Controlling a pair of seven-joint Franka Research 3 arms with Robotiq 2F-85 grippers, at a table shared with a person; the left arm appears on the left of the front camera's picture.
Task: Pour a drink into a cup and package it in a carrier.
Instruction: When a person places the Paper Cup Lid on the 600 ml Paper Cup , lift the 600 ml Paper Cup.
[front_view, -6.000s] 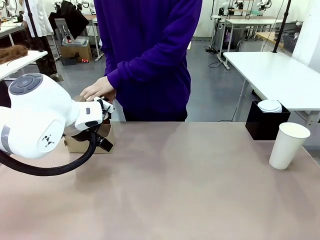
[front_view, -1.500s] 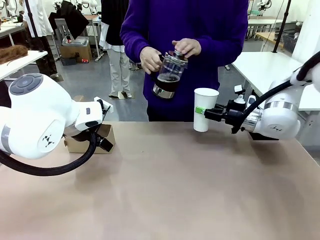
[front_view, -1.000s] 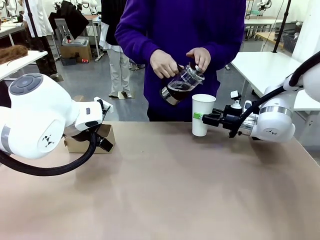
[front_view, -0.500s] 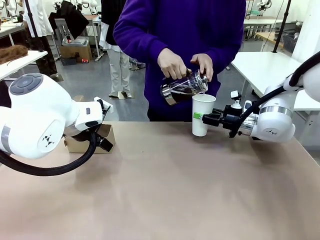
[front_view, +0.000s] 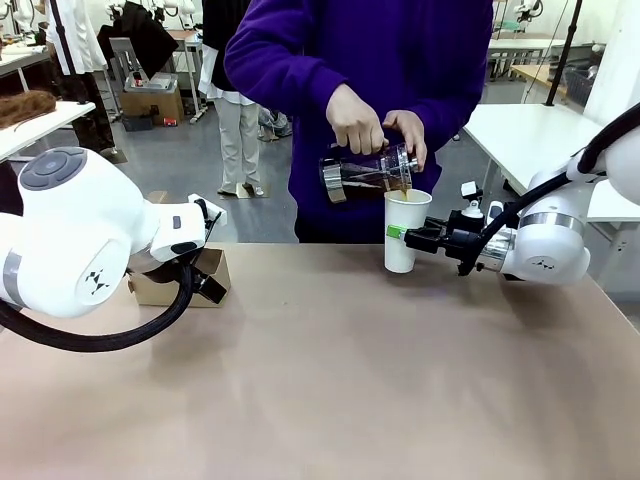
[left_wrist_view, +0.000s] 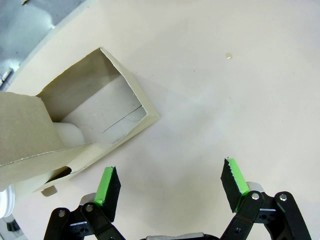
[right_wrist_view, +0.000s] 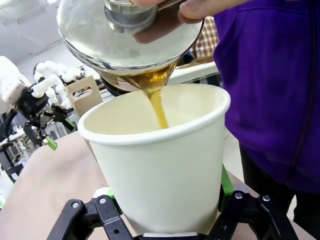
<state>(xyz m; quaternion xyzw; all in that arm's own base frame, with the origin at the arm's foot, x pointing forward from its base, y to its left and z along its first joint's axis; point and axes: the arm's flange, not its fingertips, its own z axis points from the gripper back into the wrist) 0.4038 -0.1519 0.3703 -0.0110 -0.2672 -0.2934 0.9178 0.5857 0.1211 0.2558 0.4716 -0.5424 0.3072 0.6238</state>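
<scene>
1st poster: half a second back the jug (front_view: 365, 172) was only slanted. Now it's level and the drink (right_wrist_view: 157, 107) streams into the cup (front_view: 405, 215). Pouring's on!

2nd poster: yep. Cup's plain white, no lid yet, upright at the far side, right of middle. The right tool (front_view: 403, 233) is pinching its lower wall. The left tool (left_wrist_view: 171, 184) is spread, hovering just beside the carrier (left_wrist_view: 75, 125) at far left.

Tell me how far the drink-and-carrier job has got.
Done: the right gripper grips the open paper cup. In hand: the person tilts the jug, and the drink streams into the cup. Left: the cup is not yet in the cardboard carrier, near which the left gripper hangs open.
</scene>
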